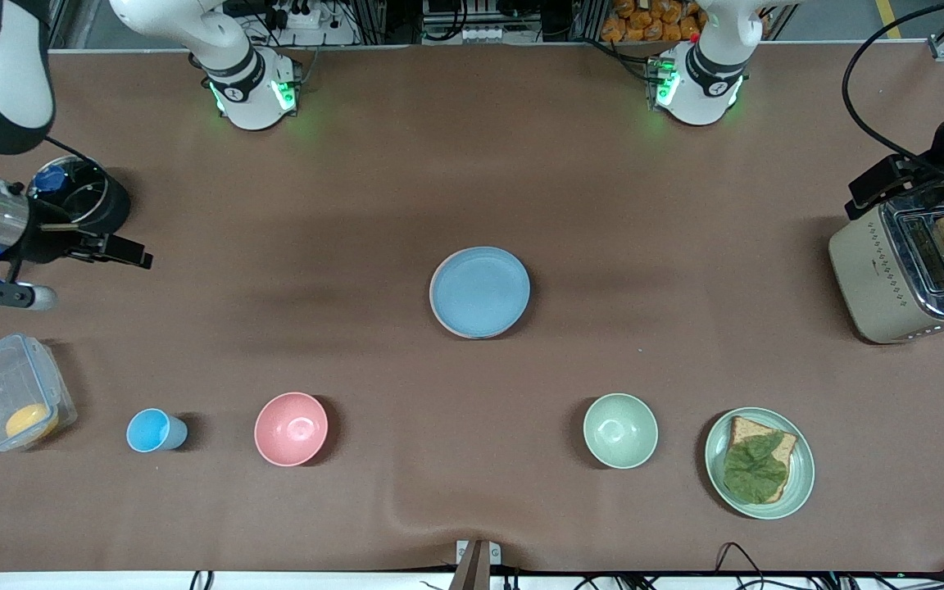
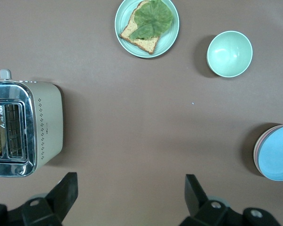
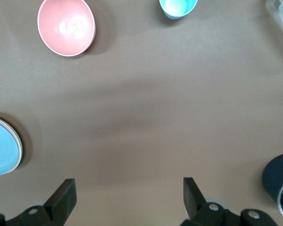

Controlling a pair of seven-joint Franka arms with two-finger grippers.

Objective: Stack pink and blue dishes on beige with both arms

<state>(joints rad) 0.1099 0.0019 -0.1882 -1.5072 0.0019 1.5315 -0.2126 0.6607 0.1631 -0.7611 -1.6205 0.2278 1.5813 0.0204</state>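
Observation:
The light blue plate (image 1: 480, 292) lies in the middle of the table on top of a stack. Under its edge a thin rim of the pink plate (image 2: 257, 151) shows. A pale edge below them in the right wrist view looks like the beige plate (image 3: 20, 149), otherwise hidden. My left gripper (image 2: 130, 181) is open and empty, up above the table by the toaster (image 1: 890, 279). My right gripper (image 3: 129, 186) is open and empty too, up at the right arm's end (image 1: 129, 252) beside a black pot. Both hang well away from the stack.
Nearest the front camera stand a clear box (image 1: 9, 393) with a yellow piece, a small blue cup (image 1: 152, 430), a pink bowl (image 1: 291, 428), a green bowl (image 1: 620, 430) and a green plate (image 1: 718, 479) with bread and a leaf. A black pot (image 1: 99, 201) sits at the right arm's end.

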